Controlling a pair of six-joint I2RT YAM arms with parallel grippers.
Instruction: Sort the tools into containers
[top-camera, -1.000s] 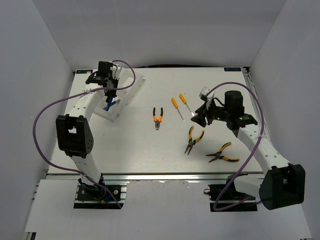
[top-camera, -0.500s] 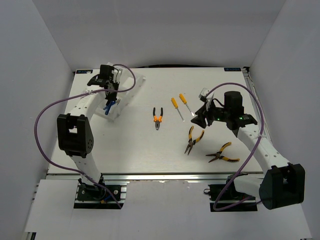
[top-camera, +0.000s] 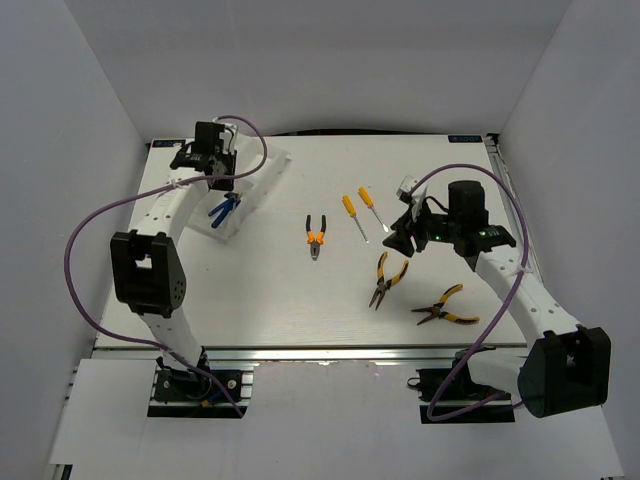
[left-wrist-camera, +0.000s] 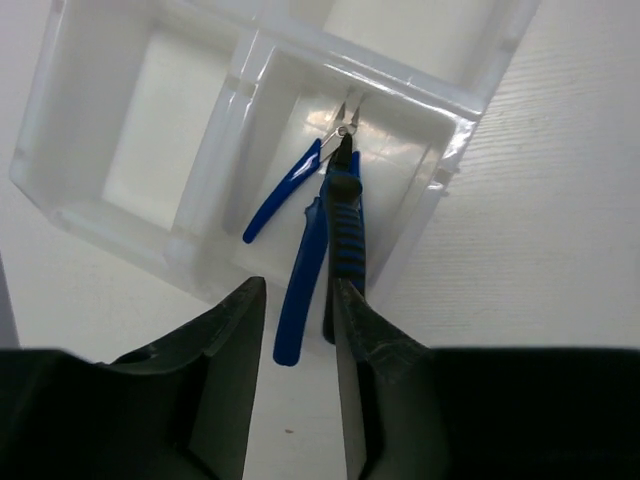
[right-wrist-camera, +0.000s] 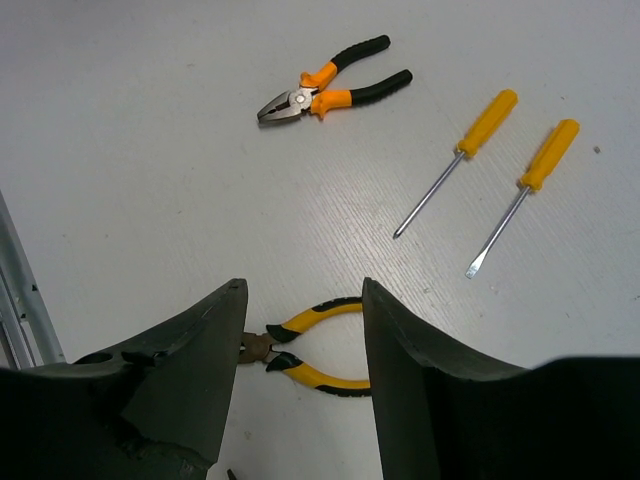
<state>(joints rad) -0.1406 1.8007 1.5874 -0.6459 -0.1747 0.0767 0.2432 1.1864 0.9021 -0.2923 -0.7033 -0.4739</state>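
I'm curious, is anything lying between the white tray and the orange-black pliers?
Nothing. In the top view, only bare table lies between the tray and the pliers.

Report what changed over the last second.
The left gripper appears to have let go of the blue pliers and drawn up and back. They now lie tilted in a compartment of the white tray, with the open fingers above them. The right gripper stayed open and hovering. The orange-black pliers, both screwdrivers and both yellow-black pliers did not move.
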